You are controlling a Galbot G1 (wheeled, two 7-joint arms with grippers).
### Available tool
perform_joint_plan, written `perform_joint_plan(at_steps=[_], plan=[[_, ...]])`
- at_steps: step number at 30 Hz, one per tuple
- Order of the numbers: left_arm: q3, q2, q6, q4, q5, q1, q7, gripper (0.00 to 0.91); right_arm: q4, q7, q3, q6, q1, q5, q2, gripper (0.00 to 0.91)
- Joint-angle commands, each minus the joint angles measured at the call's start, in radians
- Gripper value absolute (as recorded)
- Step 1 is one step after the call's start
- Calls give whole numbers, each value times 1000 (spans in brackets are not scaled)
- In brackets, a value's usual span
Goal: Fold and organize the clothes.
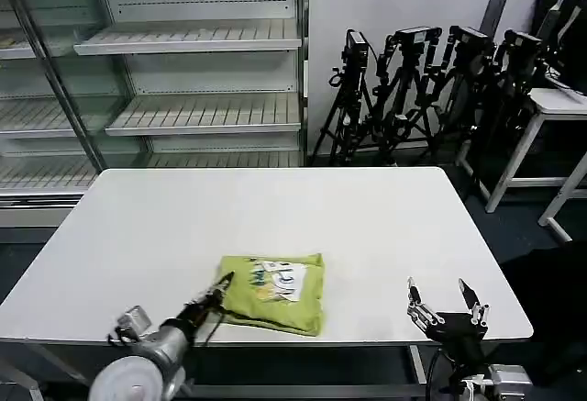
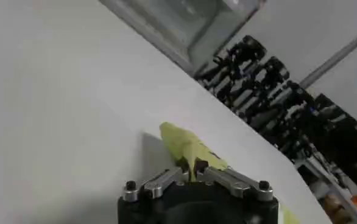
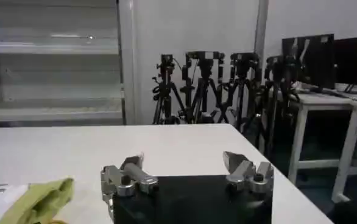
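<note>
The T-shirt lies folded into a compact green bundle near the front edge of the white desk, a little left of centre, printed graphic facing up. The left hand is at the bundle's left edge, fingers together and pinching a bit of green fabric, as the left wrist view shows. The right hand hovers over the desk's near right corner, well apart from the shirt, fingers spread and empty. Folding looks mostly done; this looks like a last tuck or reposition. The next move likely calls for keeping the grip while shifting the shirt, then letting go.
</note>
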Motion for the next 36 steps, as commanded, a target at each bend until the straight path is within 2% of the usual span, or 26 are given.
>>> perform_joint_plan(at_steps=[1, 3, 4, 6, 8, 12, 16, 20, 24, 29, 36], plan=[[-464, 219, -26, -71, 249, 58, 130, 40, -29, 0, -37, 0, 48, 6, -2, 907], [-563, 313, -31, -66, 355, 71, 213, 30, -39, 0, -51, 1, 63, 6, 0, 907], [-582, 338, -35, -65, 375, 78, 219, 40, -42, 0, -57, 1, 68, 6, 0, 907], [-709, 402, -47, -71, 437, 110, 301, 30, -49, -1, -70, 2, 81, 6, 3, 907], [-754, 445, -48, -82, 476, 129, 316, 40, -54, -2, -79, 3, 91, 8, 7, 907], [-712, 485, -61, -133, 605, 142, 322, 40, -61, -3, -90, 4, 102, 8, 12, 907], [-460, 409, -134, -175, 897, 177, 313, 40, -64, -4, -91, 7, 103, 9, 18, 907], [-135, 313, -253, -83, 1231, 188, 293, 40, -60, -5, -83, 11, 93, 8, 20, 907], [49, 242, -321, 11, 1430, 155, 279, 40, -52, -4, -67, 13, 80, 6, 20, 907], [173, 179, -320, -2, 1462, 94, 279, 40, -34, -1, -47, 11, 62, 3, 20, 907], [255, 185, -280, -72, 1367, 75, 280, 40, -22, 0, -32, 10, 44, -6, 30, 907]])
